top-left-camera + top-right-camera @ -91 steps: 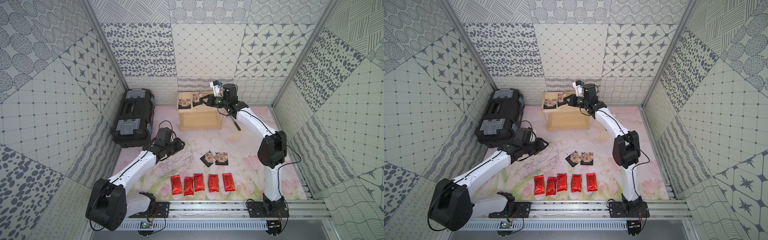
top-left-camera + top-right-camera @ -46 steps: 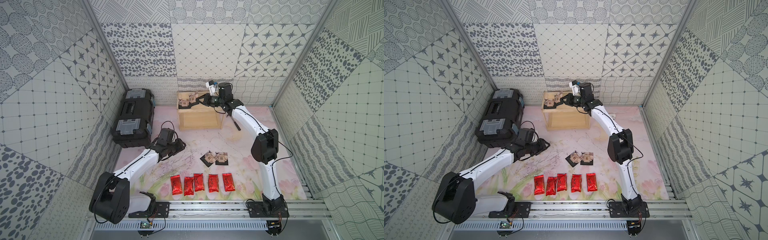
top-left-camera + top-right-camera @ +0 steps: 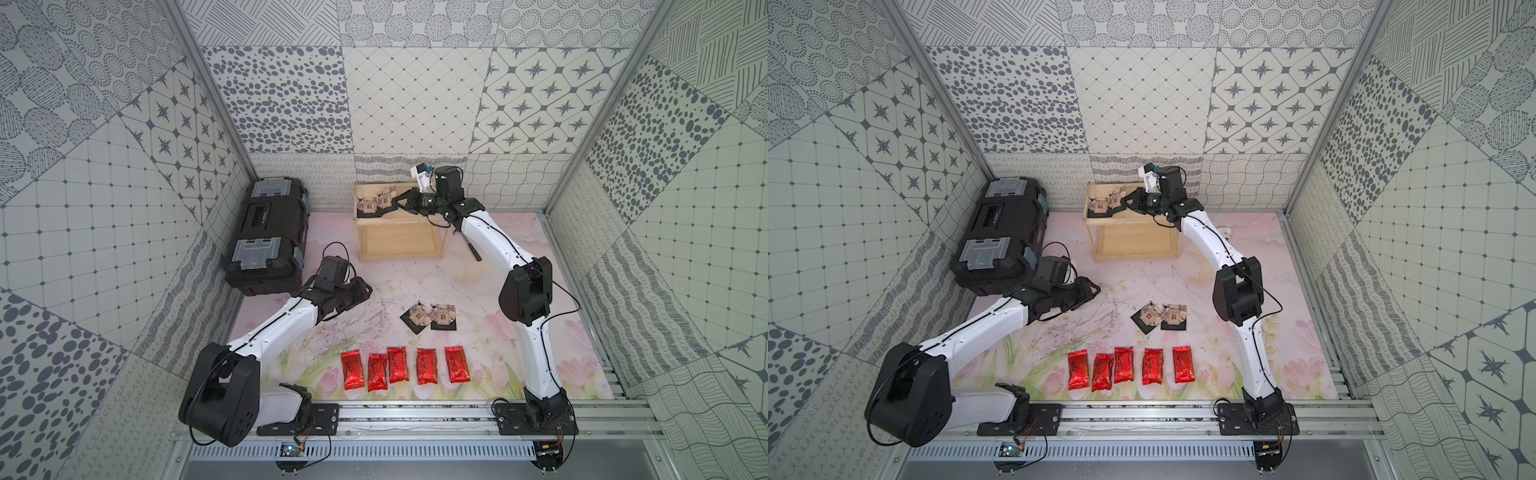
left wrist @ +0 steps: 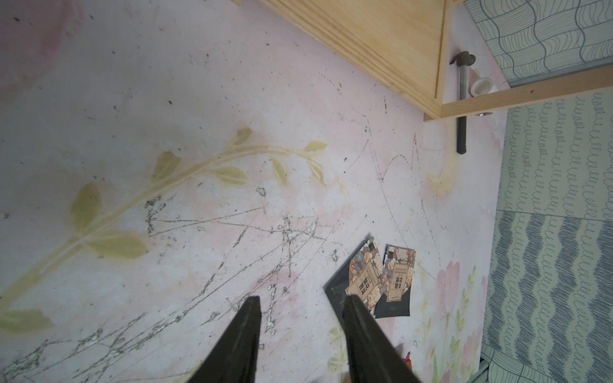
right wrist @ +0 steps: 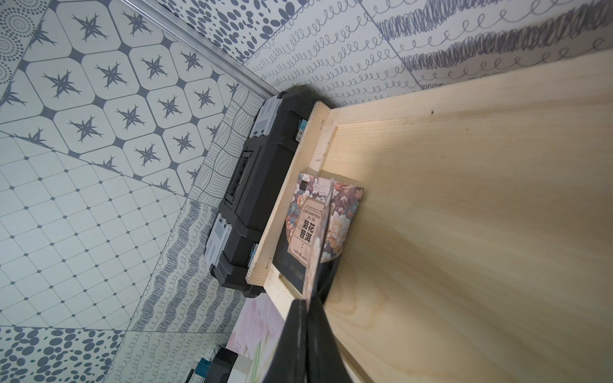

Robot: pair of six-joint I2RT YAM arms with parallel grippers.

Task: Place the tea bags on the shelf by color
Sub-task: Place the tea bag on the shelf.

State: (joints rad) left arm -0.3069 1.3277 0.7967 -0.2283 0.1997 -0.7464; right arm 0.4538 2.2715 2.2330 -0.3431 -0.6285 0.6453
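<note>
Floral surface (image 3: 415,282) is carrying the shelf (image 3: 399,245). Right gripper (image 5: 308,300) is clamping a black tea bag (image 5: 313,272) above it; left gripper (image 4: 300,298) is hovering, jaws apart.

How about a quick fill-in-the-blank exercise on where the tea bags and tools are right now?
The red tea bags in a row on the table number ____.
The held tea bag in the right tool, at the top board of the shelf, is coloured ____.
The left tool is open and holds ____.
The black tea bags lying on the table number ____.
Missing words: five; black; nothing; two.
</note>
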